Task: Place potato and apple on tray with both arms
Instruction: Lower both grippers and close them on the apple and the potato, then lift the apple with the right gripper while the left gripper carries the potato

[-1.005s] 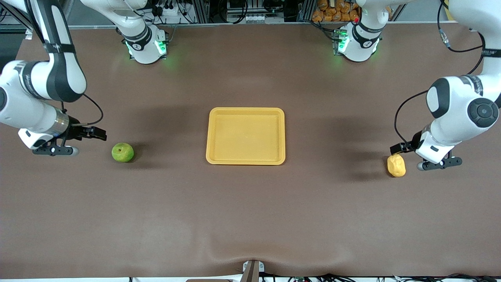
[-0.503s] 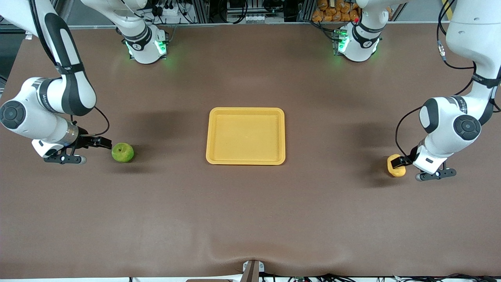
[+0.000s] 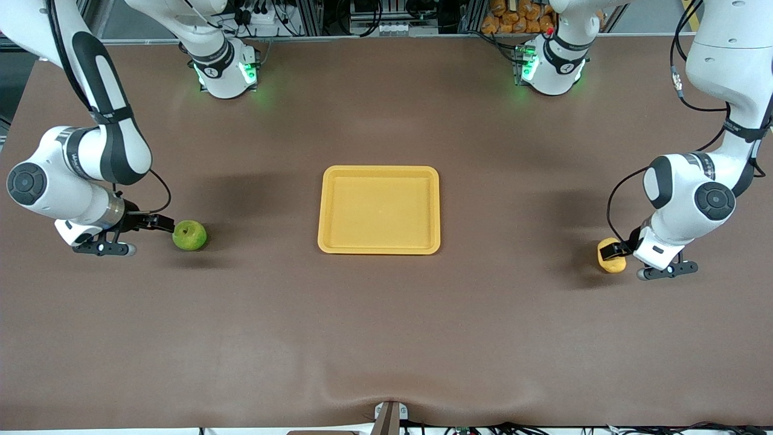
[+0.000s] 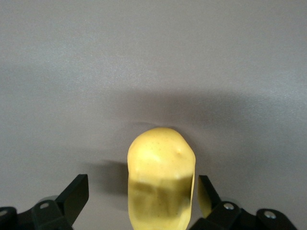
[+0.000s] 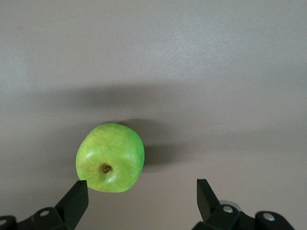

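Left gripper (image 3: 615, 252): low at the potato (image 3: 611, 256), fingers spread wide, nothing clamped.
Potato vs left fingers: sits between the two fingertips (image 4: 209, 194) in the left wrist view, nearer one pad than the other; long axis runs along the approach line, so the pads would close across its narrow width.
Right gripper (image 3: 164, 224): still above the apple (image 3: 189, 235), fingers wide apart, empty.
Apple vs right fingers: off-centre, close by one fingertip (image 5: 76, 197) and mostly ahead of the tips (stem dimple faces up).
Judged need: the right gripper shifts sideways and forward before closing; the left is almost set.
Tray (image 3: 379, 171): mid-table between the arms, well apart from both fruits, which rest on the table (image 3: 386, 338).
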